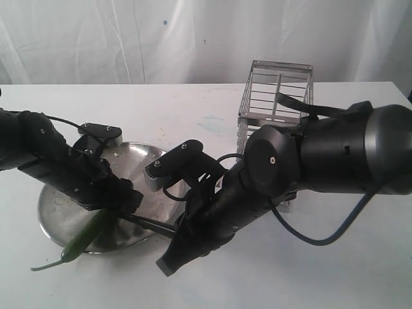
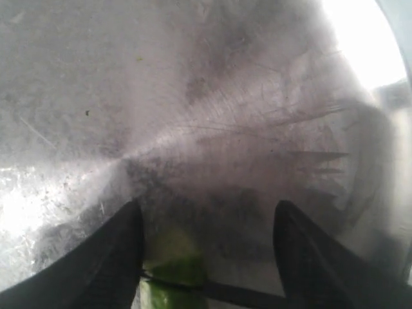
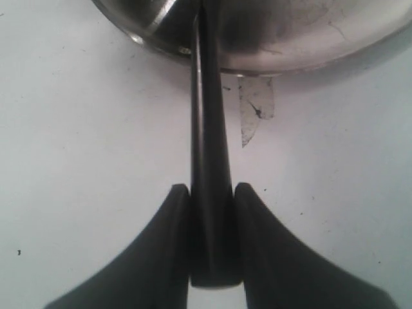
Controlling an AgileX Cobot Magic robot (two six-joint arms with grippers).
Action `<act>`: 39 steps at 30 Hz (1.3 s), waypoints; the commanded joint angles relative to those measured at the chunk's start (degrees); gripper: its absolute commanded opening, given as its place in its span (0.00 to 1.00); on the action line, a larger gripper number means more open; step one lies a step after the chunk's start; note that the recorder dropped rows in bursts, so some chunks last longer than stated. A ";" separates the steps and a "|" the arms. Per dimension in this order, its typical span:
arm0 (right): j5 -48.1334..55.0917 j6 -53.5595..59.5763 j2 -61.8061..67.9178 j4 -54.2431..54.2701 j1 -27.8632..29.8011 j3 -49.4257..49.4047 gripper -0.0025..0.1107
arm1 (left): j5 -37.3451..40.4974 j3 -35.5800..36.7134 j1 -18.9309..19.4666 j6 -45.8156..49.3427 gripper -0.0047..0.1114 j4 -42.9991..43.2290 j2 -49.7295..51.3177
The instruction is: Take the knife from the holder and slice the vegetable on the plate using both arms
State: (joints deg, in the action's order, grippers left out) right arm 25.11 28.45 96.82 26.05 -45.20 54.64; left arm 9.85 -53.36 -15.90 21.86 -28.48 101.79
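The green vegetable [image 1: 82,237] lies across the plate's [image 1: 138,152] front rim, its thin stem out over the table. My left gripper [image 1: 122,199] hovers low over its inner end. In the left wrist view this gripper [image 2: 207,206] is open, and the vegetable [image 2: 170,270] sits against one finger [image 2: 116,257]. The knife [image 1: 147,223] reaches in from the right, and its dark blade [image 2: 257,296] crosses the vegetable. My right gripper [image 1: 179,230] is shut on the knife's handle [image 3: 210,212], just outside the plate's rim [image 3: 270,61].
The wire holder [image 1: 277,96] stands at the back right, behind my right arm [image 1: 335,151]. A torn scrap of clear tape [image 3: 255,109] sticks to the white table next to the plate. A white curtain closes off the back.
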 commanded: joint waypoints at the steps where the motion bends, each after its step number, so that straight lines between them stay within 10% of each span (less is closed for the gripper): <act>1: -0.90 -0.17 -0.17 -0.02 0.06 0.20 0.02 | 2.83 0.54 -0.28 0.85 0.56 0.64 -2.98; 39: -0.29 -0.17 2.66 -0.02 0.06 0.20 0.02 | 8.57 1.67 -0.28 2.38 0.56 2.21 -0.11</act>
State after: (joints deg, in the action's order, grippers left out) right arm 25.46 28.45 99.62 26.16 -45.20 54.64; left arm 17.32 -53.14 -15.90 23.62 -27.43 98.18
